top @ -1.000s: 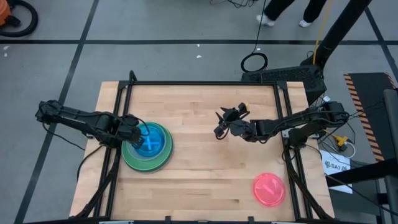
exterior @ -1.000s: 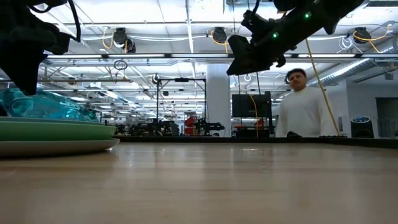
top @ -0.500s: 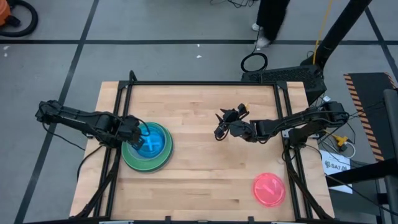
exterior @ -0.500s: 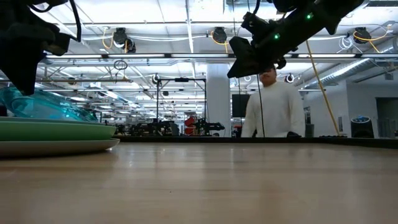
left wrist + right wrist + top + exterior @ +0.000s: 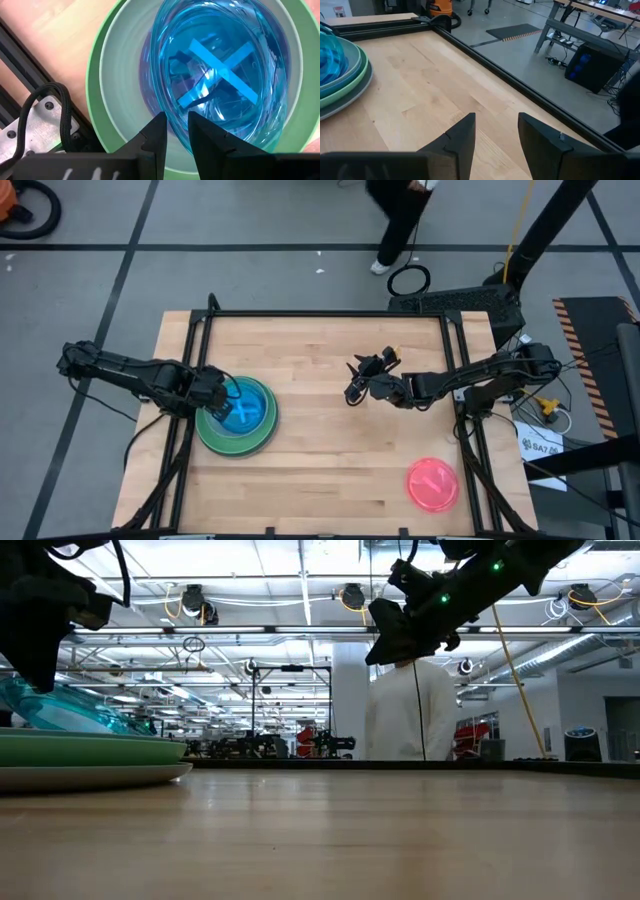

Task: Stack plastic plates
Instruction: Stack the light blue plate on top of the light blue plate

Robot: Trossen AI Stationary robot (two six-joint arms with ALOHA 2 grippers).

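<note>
My left pincer (image 5: 222,391) sits at the left rim of the stack (image 5: 237,416), lower left of the table (image 5: 320,350) in the high view. In my wrist view its fingers (image 5: 152,142) are pinched close on the near rim of the cyan plate (image 5: 220,75), which the low view shows tilted, one edge lifted off the plates below.

To do this well, I judge I should lower that raised edge until the cyan plate lies flat and centred in the pale green plate (image 5: 127,60), and only then let go. Dropping it from a tilt could let it skate sideways on the slick plastic.

My right pincer (image 5: 352,382) hangs in the air above the table's middle, fingers (image 5: 457,140) parted, holding nothing. The pink plate (image 5: 432,484) lies alone at the lower right, well apart from the stack, not yet gathered.

The cyan plate is clear, glossy plastic with a cross of flat blue tape stuck on its floor, shallow and round. Beneath it the pale green one is matt and opaque with a broad, gently sloped lip. The lowest plates show only as a green and a grey rim. The table is pale wood with a dark metal frame.
</note>
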